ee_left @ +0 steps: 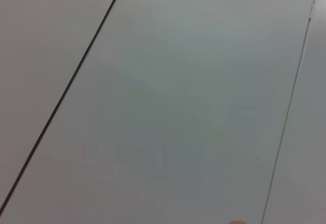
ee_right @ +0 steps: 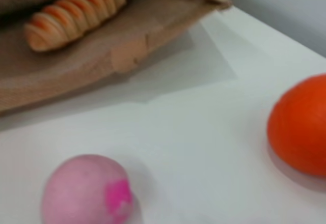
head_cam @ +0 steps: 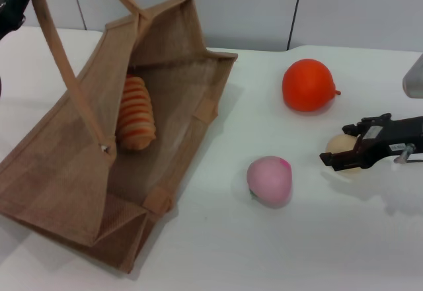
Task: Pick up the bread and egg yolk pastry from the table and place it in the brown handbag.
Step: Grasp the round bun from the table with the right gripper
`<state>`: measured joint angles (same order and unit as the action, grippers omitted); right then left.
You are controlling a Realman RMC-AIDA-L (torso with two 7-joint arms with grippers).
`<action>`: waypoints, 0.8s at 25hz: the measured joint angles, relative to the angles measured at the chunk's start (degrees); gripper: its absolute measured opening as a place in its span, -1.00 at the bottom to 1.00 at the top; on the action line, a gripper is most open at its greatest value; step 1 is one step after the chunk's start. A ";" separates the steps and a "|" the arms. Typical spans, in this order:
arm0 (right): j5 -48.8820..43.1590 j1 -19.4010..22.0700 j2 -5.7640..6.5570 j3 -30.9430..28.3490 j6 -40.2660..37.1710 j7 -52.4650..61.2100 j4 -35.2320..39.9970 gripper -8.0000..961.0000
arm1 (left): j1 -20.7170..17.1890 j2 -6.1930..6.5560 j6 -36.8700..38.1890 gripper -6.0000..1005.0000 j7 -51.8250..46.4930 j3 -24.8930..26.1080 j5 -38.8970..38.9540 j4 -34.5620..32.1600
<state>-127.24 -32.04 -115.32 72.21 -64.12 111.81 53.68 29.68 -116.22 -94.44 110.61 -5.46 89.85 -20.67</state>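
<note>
The brown handbag (head_cam: 79, 165) lies open on its side at the left of the table. The striped bread (head_cam: 136, 114) lies inside it and also shows in the right wrist view (ee_right: 74, 12). One long handle (head_cam: 66, 73) runs up taut to my left gripper (head_cam: 12, 3) at the far left corner. The pale egg yolk pastry (head_cam: 342, 144) sits at the right, on the table. My right gripper (head_cam: 336, 147) has its black jaws open on either side of the pastry.
A round orange fruit (head_cam: 307, 84) (ee_right: 300, 124) sits behind the right gripper. A pink ball (head_cam: 269, 180) (ee_right: 86, 191) lies between the bag and the gripper. The white table (head_cam: 264, 251) meets a pale wall at the back. The left wrist view shows only wall.
</note>
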 joint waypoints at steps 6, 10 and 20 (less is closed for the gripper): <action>-3.44 -0.03 0.02 -0.12 -0.01 1.77 0.33 0.74 | 0.10 0.03 0.05 -0.76 0.17 -0.08 -0.04 0.89; -5.77 -0.04 -0.11 -0.14 0.21 3.00 0.53 0.73 | 0.19 0.05 0.05 -0.76 0.19 -0.12 -0.04 0.90; -6.29 -0.36 -0.17 0.43 -0.29 3.30 0.60 0.59 | 0.25 0.11 0.05 -0.76 0.22 -0.35 -0.12 0.90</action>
<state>-133.53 -32.40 -115.50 72.63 -64.41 115.11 54.28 29.93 -116.11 -94.39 110.83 -5.82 89.73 -19.77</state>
